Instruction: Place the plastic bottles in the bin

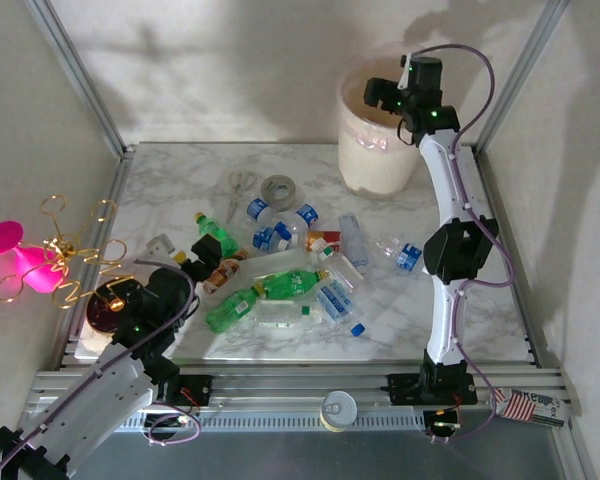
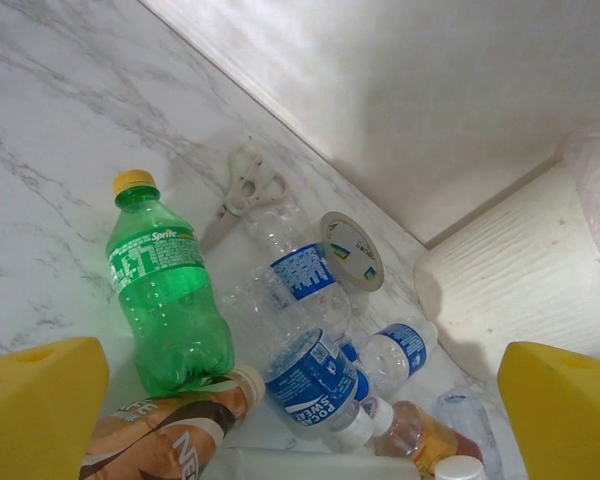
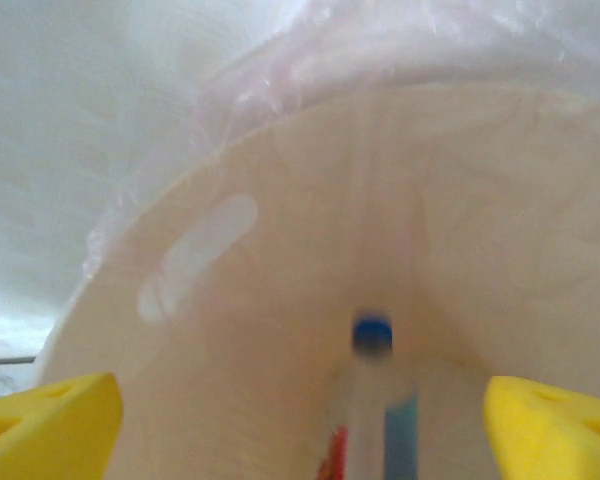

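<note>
The bin stands at the far right corner of the table, and the right arm reaches up over its rim, presumably so a bottle can drop straight in. Most of the plastic bottles lie heaped mid-table, well apart from it. The right gripper hangs above the bin's mouth with its jaws spread wide, gripping nothing. Below it a blurred blue-capped bottle sits inside the bin, touching neither finger, so it looks released. The left gripper hovers over the heap's near-left side, also wide and empty, near a green bottle.
</note>
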`<move>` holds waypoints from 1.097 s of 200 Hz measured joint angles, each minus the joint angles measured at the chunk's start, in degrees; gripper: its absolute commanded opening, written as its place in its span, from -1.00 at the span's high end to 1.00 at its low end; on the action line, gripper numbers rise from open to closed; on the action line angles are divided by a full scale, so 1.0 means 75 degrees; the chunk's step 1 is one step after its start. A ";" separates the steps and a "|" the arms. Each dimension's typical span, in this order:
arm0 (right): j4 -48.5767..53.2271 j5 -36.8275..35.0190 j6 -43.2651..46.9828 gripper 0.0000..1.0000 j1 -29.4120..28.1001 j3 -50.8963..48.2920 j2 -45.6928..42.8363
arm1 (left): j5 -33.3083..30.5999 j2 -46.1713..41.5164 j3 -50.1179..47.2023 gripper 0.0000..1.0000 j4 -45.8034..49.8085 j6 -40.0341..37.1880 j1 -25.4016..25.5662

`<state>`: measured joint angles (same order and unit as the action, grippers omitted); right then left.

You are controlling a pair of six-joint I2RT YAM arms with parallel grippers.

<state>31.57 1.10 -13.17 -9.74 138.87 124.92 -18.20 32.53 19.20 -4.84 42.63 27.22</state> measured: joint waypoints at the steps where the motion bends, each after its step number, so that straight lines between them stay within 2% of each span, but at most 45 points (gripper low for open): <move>1: 0.0003 -0.0003 0.0000 -0.97 0.0000 0.0000 -0.0015 | -0.0003 0.0000 -0.0003 -0.99 0.0003 0.0006 -0.0003; 22: -0.0009 0.0003 0.0020 -0.97 0.0000 -0.0143 -0.0388 | -0.0105 0.0029 -0.0070 -0.99 0.0003 0.0052 -0.0009; 42: -0.0131 0.0067 0.0012 -0.98 0.0000 -0.0901 -0.1186 | -0.0187 0.0137 -0.0076 -0.99 -0.0009 0.0125 -0.0029; 79: -0.0833 0.0493 -0.0149 -0.98 -0.0038 -0.3273 -0.3369 | -0.0323 0.0525 -0.0076 -0.99 -0.0061 0.0160 -0.0154; 116: -0.1871 0.0822 -0.0379 -0.98 -0.0376 -0.6344 -0.5578 | -0.0309 0.1163 -0.0076 -0.99 -0.0192 0.0152 -0.0356; 146: -0.2541 0.0889 -0.0714 -0.98 -0.0831 -0.8967 -0.6951 | -0.0082 0.2034 0.0047 -0.99 -0.0224 0.0152 -0.0583; 173: -0.2865 0.0863 -0.1072 -0.98 -0.1145 -1.0800 -0.7769 | 0.0114 0.3083 0.0624 -0.99 -0.0198 0.0152 -0.0717; 219: -0.3171 0.0799 -0.1603 -0.98 -0.1346 -1.2403 -0.8542 | 0.0277 0.5030 0.2124 -0.99 0.0061 -0.0090 -0.0941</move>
<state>7.79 7.09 -25.19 -19.84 45.84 60.86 -16.12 70.26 35.14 -4.38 41.95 20.16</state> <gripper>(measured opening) 0.988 0.995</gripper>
